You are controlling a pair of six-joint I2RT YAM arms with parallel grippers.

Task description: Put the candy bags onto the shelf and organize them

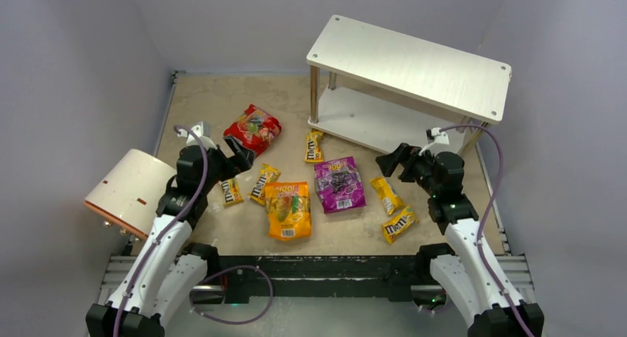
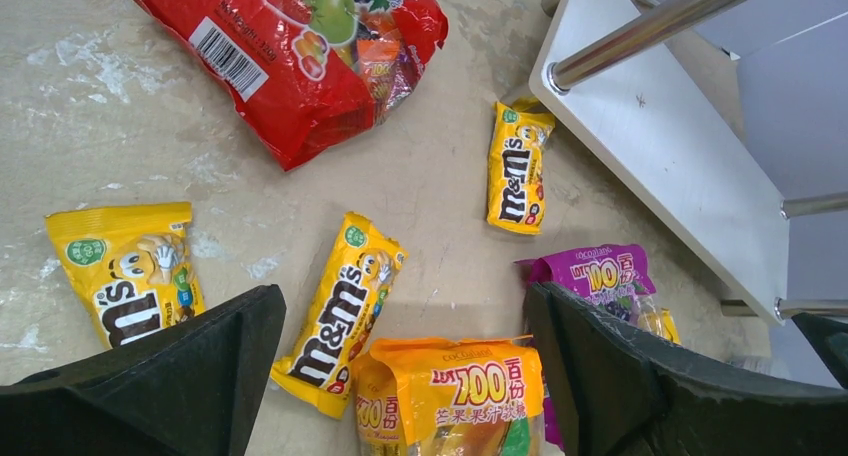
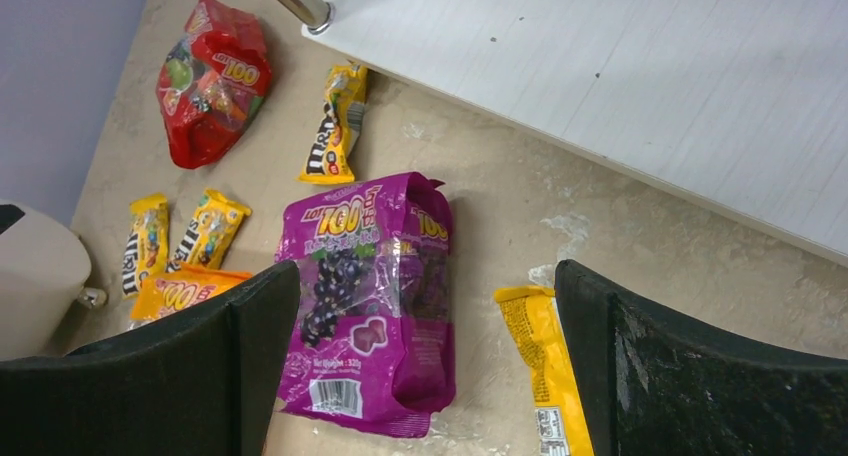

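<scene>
All bags lie on the tan table. The red pouch point(image 1: 252, 128) is at the back left, the orange pouch point(image 1: 288, 208) in the middle front, the purple pouch point(image 1: 339, 183) to its right. Several yellow M&M's packets lie around: one point(image 1: 314, 145) by the shelf post, two point(image 1: 262, 183) point(image 1: 231, 191) left of the orange pouch, two point(image 1: 386, 193) point(image 1: 398, 223) at the right. The two-tier shelf point(image 1: 414, 65) stands at the back right, bare. My left gripper point(image 1: 238, 158) is open above the table by the red pouch point(image 2: 300, 51). My right gripper point(image 1: 390, 162) is open above the table just right of the purple pouch point(image 3: 370, 296).
A white-and-tan cylinder point(image 1: 129, 191) lies at the left by my left arm. Grey walls close in the table on three sides. The shelf's metal post point(image 1: 315, 93) stands near the packet by the shelf.
</scene>
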